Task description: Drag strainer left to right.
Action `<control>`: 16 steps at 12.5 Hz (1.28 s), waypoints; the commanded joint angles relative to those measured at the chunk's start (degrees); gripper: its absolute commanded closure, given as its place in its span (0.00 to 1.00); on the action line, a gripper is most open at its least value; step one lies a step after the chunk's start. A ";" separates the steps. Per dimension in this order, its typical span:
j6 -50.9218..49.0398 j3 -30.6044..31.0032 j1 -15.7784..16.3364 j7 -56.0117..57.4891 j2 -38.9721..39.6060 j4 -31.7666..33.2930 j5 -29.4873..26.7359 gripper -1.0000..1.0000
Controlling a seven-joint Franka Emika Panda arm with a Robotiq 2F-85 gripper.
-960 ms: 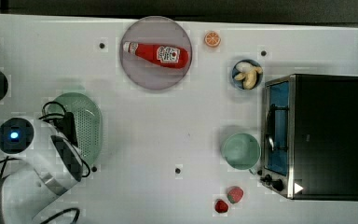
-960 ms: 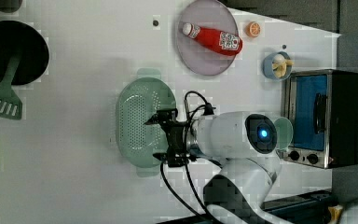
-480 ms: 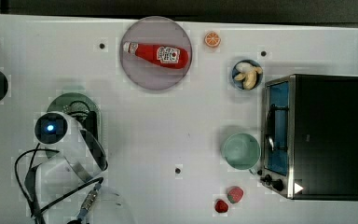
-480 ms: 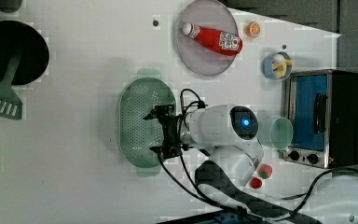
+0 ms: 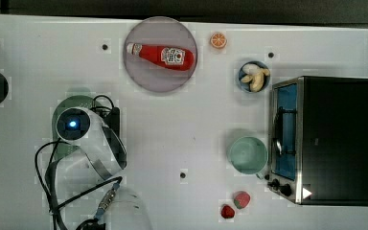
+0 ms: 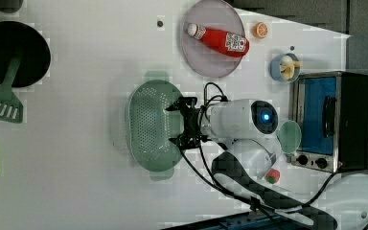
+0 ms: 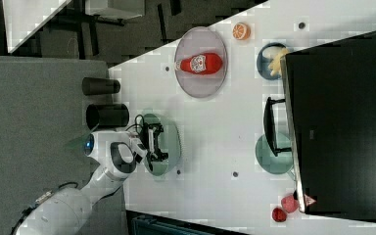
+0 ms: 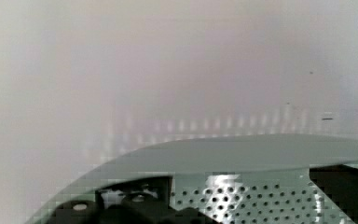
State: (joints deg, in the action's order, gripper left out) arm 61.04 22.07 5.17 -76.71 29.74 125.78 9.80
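On the white surface (image 5: 182,120) we see the strainer (image 6: 148,127) at centre-left of the left view, mostly hidden under the arm at the top view's left, with the hand (image 6: 179,123) spread wide over its right rim, gripping nothing.

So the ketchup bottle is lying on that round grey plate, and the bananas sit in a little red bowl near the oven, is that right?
Almost. The ketchup bottle does lie on the round grey plate, and the bananas do sit in a little bowl near the oven. But that bowl is blue, not red, as the top view shows.
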 commanded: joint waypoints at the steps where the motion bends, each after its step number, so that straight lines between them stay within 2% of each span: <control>1: 0.73 -1.62 1.03 -1.53 -1.78 2.40 -0.69 0.00; 9: 0.73 -9.51 -0.38 6.07 -7.18 8.84 -0.52 0.00; 16: 0.77 -18.45 -1.13 14.96 -8.49 10.45 -0.52 0.00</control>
State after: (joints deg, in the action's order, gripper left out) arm 62.44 5.45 4.82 -65.30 23.12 135.85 9.29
